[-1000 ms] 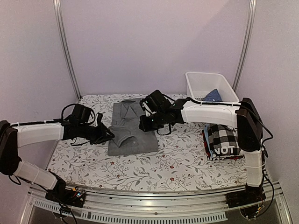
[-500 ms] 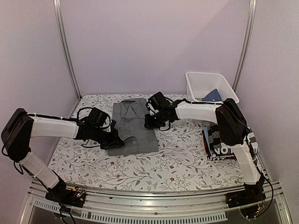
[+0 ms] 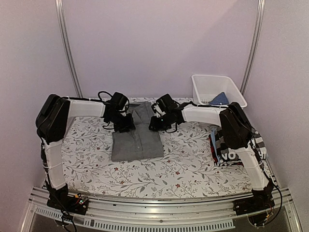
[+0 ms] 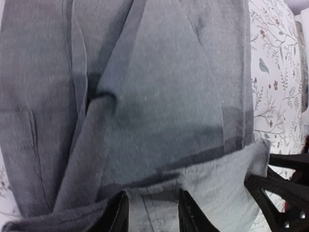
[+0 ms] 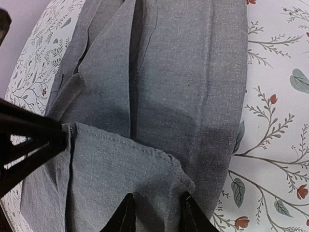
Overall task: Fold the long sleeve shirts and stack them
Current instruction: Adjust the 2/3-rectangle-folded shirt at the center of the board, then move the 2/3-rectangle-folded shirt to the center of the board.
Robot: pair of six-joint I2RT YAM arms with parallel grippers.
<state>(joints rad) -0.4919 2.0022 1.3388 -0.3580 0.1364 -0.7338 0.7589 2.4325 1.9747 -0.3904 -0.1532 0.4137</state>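
Observation:
The grey button-up shirt [image 3: 137, 140] lies part-folded at the table's middle. My left gripper [image 3: 127, 125] and right gripper [image 3: 154, 124] face each other over its upper half. In the left wrist view the left gripper [image 4: 152, 205] stands open astride a lighter folded flap of the grey shirt [image 4: 159, 96]. In the right wrist view the right gripper [image 5: 155, 205] is open over the flap's stitched corner [image 5: 145, 164]. A checked shirt [image 3: 231, 139] and a dark "NOT" shirt [image 3: 235, 155] are stacked at the right. A pale blue shirt [image 3: 220, 99] lies in the basket.
A white basket [image 3: 205, 87] stands at the back right corner. The right arm's upper link crosses above the shirt stack. The floral tablecloth [image 3: 183, 164] covers the table. Metal posts rise at both back corners.
My left gripper has swung from the shirt's lower left edge up to its upper part. The right gripper has stayed at the upper right edge. Both pairs of jaws stand wider than a second ago.

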